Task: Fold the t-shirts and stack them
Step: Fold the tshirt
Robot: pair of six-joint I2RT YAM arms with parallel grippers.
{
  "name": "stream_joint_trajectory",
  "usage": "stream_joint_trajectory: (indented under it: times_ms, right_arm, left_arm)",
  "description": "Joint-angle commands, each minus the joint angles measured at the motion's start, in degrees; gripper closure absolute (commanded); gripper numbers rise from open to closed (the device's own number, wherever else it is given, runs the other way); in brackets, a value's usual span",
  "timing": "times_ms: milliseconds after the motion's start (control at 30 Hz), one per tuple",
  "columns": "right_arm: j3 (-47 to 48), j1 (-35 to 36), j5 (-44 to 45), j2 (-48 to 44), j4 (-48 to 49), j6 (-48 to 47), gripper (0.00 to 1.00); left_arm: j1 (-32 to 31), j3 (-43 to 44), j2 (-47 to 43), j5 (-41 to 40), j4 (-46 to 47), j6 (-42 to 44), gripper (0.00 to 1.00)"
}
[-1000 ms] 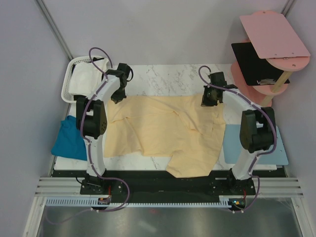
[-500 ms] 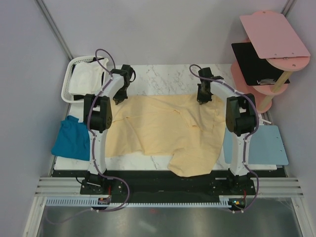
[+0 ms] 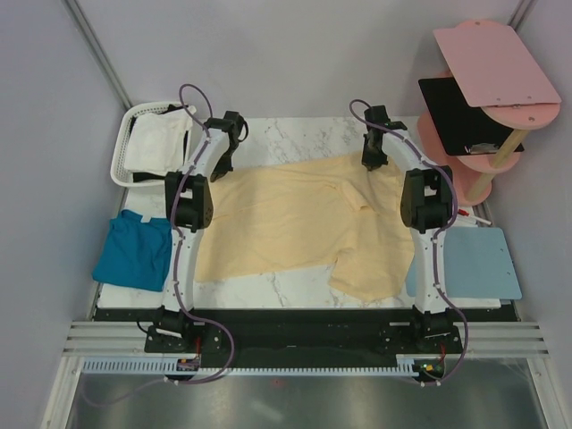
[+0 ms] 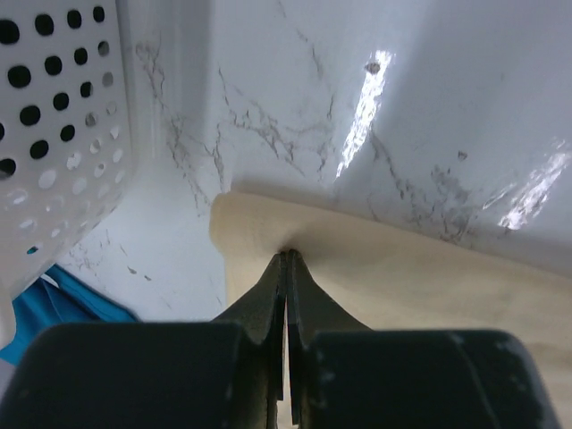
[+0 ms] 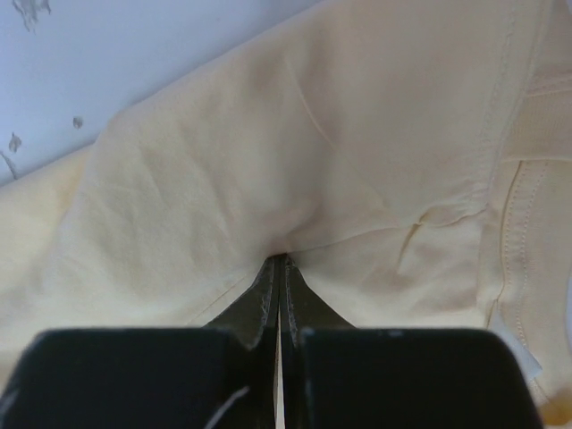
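The yellow shirt (image 3: 286, 223) lies spread over the middle of the surface (image 3: 295, 138), rumpled, with a loose lobe sagging toward 5 o'clock. Its far edge is pinched in two places. The left claw (image 4: 286, 257) is closed tight on the cloth just in from the corner at 11 o'clock. The right claw (image 5: 280, 261) is closed tight on a bunched fold at 1 o'clock, next to stitched seams. That is probably a sleeve or shoulder, though the view is too close to be sure.

The step in hand looks like flattening the shirt before the first fold. To do it well, the claws should move level and together. They should ease apart to take up the slack between them, then draw toward 12 o'clock so the lobe pulls flat. A low lift should stop cloth tucking under itself. The left grip holds little cloth, so hard tension could slip it.

The basket (image 3: 134, 112) at 10 o'clock sits just beside the left claw and holds the white shirt (image 3: 156, 143). The teal shirt (image 3: 134, 250) drapes at 9 o'clock, and the mat (image 3: 483, 264) lies at 4 o'clock.
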Motion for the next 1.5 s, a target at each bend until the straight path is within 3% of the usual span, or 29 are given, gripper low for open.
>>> stream_joint_trajectory:
  times_ms: [0,133,267,433,567,767,1000,1167,1333,1400,1467]
  right_arm:
    - [7.2,-0.4,3.2,5.2,-1.3,-2.5,1.00]
    - [13.3,-0.4,2.0,8.4,-0.9,-3.2,1.00]
    - [10.7,-0.4,-0.6,6.2,3.4,-4.1,1.00]
    - [-9.0,0.1,-3.6,-9.0,16.4,-3.1,1.00]
    - [-18.1,1.4,-6.1,-21.9,19.0,-2.1,0.99]
    - [-27.9,3.1,-9.3,-31.2,16.5,-1.3,0.97]
    - [-39.6,3.9,-3.1,-39.3,12.2,-1.5,0.95]
    - [-46.8,4.0,-3.2,-44.9,13.7,0.1,0.72]
    - [-53.1,3.9,-5.8,-47.7,16.2,1.8,0.31]
    - [-55.0,3.9,-6.9,-47.9,16.8,2.0,0.22]
    - [-56.4,3.8,-7.2,-48.1,17.7,1.9,0.21]
  left_arm:
    - [0.8,9.6,5.0,-1.3,-4.0,3.0,0.98]
    - [1.6,12.3,6.0,-0.8,-1.7,4.5,0.98]
    - [1.8,10.5,2.6,-0.8,0.9,3.7,0.98]
    - [1.2,-2.8,-10.0,-1.2,7.1,2.0,0.98]
    - [0.0,-16.0,-19.3,2.8,10.1,1.6,0.98]
    - [-2.5,-25.7,-18.6,6.5,10.4,0.2,0.98]
    - [-3.7,-29.0,-15.4,8.1,11.1,-2.7,0.98]
    - [-3.8,-27.5,-12.8,7.5,10.8,-2.4,0.98]
    - [-3.7,-18.6,-7.4,5.3,7.2,-1.7,0.98]
    - [-3.6,-14.1,-3.7,4.0,4.4,-1.6,0.98]
    - [-3.1,-7.5,-1.3,3.8,3.2,-1.4,0.98]
